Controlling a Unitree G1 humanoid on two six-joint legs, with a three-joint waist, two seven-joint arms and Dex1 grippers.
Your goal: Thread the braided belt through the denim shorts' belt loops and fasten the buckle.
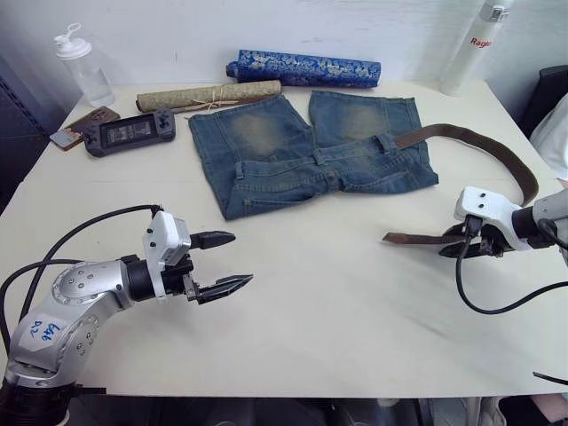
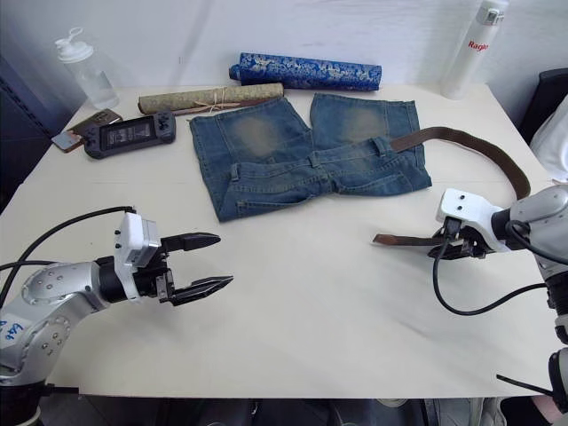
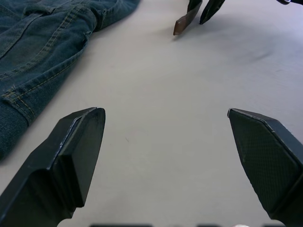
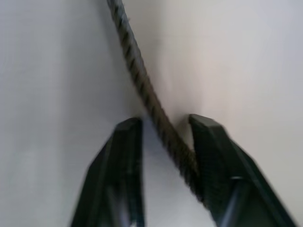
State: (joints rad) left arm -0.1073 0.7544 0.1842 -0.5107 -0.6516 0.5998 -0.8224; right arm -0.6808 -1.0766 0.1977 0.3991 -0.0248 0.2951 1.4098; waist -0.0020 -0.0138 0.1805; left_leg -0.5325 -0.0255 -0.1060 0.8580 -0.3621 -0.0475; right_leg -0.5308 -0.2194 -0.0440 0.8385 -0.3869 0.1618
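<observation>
One cream table (image 1: 355, 311), white wall (image 1: 355, 27), perhaps plaster.

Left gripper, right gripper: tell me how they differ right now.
The left gripper is open with nothing between its fingers; in its wrist view the right gripper has the belt running between its fingers. The left hovers near the shorts' waistband side; the right sits at the belt's free end. Both have two black fingers.
</observation>
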